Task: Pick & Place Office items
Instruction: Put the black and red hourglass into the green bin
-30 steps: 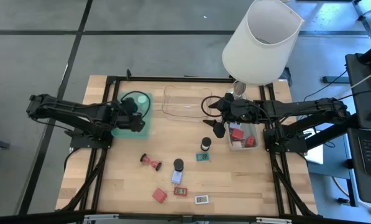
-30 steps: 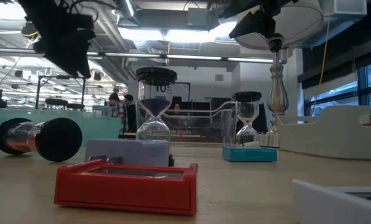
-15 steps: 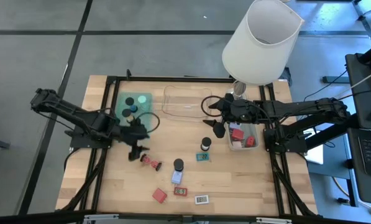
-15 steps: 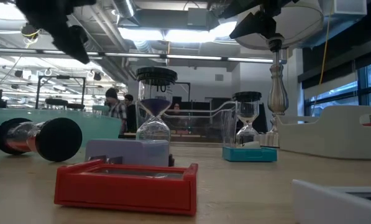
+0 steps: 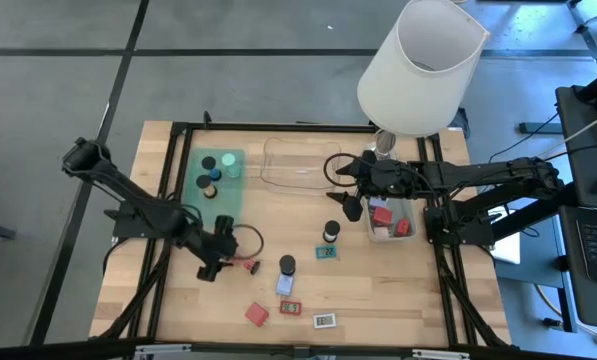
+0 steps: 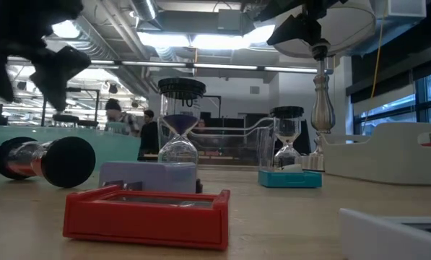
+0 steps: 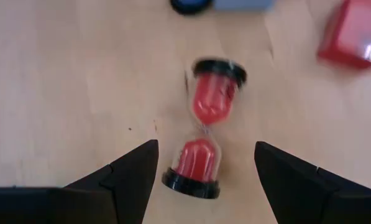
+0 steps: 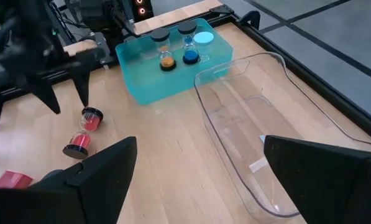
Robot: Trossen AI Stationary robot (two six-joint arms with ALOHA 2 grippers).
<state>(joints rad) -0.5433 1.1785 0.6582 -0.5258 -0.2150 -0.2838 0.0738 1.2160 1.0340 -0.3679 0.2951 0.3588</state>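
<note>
A red-sand hourglass [image 7: 205,144] lies on its side on the wood table [image 5: 378,300], left of centre [image 5: 246,264]. My left gripper [image 7: 205,149] hangs open just above it, one finger on each side, touching nothing; the right wrist view shows its fingers [image 8: 66,93] clear of the hourglass [image 8: 82,134]. My right gripper [image 8: 201,168] waits open and high near the grey tray [image 5: 390,228]. More office items lie loose near the front: two upright hourglasses, a blue block [image 5: 285,285], a red block [image 5: 256,314] and flat labelled rectangles [image 5: 324,320].
A green tray [image 5: 218,178] at the far left holds small hourglasses [image 8: 176,50]. A clear tray [image 5: 298,165] sits beside it. The grey tray holds red blocks. A lamp with a big white shade [image 5: 423,65] stands at the far right. People move in the room behind.
My left gripper has swung from above the green tray toward the table's near edge and down, rolling its wrist as it went, and now hangs over the lying red hourglass. The green tray's hourglasses have come into view. My right arm has kept still.
</note>
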